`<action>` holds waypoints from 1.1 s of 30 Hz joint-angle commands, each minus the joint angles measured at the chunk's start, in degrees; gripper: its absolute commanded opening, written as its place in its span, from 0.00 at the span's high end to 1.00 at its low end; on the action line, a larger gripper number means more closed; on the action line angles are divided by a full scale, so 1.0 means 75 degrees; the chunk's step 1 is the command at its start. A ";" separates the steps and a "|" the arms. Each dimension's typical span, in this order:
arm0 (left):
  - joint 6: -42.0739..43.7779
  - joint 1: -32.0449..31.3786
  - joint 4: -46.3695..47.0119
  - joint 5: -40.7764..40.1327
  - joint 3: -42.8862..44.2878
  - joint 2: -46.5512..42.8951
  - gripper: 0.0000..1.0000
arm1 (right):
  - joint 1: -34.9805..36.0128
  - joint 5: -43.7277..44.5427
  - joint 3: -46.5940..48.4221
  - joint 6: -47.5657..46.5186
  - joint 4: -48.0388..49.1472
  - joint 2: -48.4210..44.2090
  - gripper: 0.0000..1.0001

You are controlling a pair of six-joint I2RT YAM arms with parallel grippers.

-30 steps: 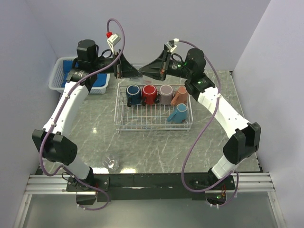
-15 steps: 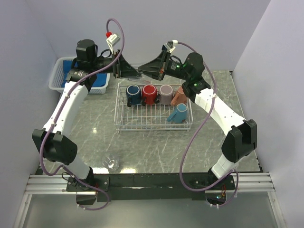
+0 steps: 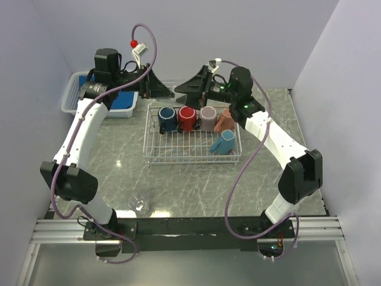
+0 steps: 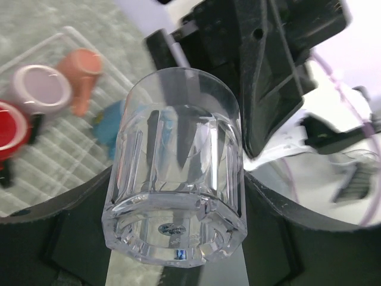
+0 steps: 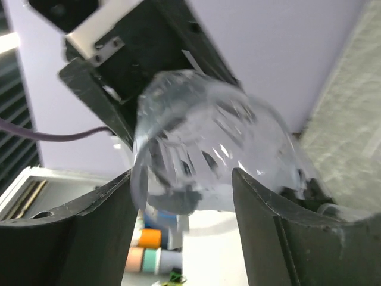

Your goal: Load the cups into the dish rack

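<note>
Glass cup (image 4: 178,173) aloft by the dish rack's (image 3: 178,162) far edge.
Left jaws clamp its base. Right jaws flank it, grip cannot be told. Five mugs (image 3: 187,118) in rack; second glass cup (image 3: 141,206) on bench, well nearer than the rack.

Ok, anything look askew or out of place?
In the dish rack, the salmon mug and light blue mug stand upside down, like the others. A clear glass sits alone near the arm bases. The left gripper holds a second glass.
</note>
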 commanded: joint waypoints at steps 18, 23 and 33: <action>0.6135 -0.2775 -0.4079 -0.5681 0.1753 0.1859 0.99 | -0.2778 0.1717 -0.2087 -0.3352 -0.5361 -0.4953 0.32; 0.6779 -0.3383 -0.4009 -0.6596 0.1472 0.2515 0.99 | -0.2907 0.1670 -0.2451 -0.3316 -0.5396 -0.5304 0.33; 0.7074 -0.3900 -0.3260 -0.7745 0.0839 0.3383 0.99 | -0.2977 0.1600 -0.2967 -0.3176 -0.5221 -0.5750 0.35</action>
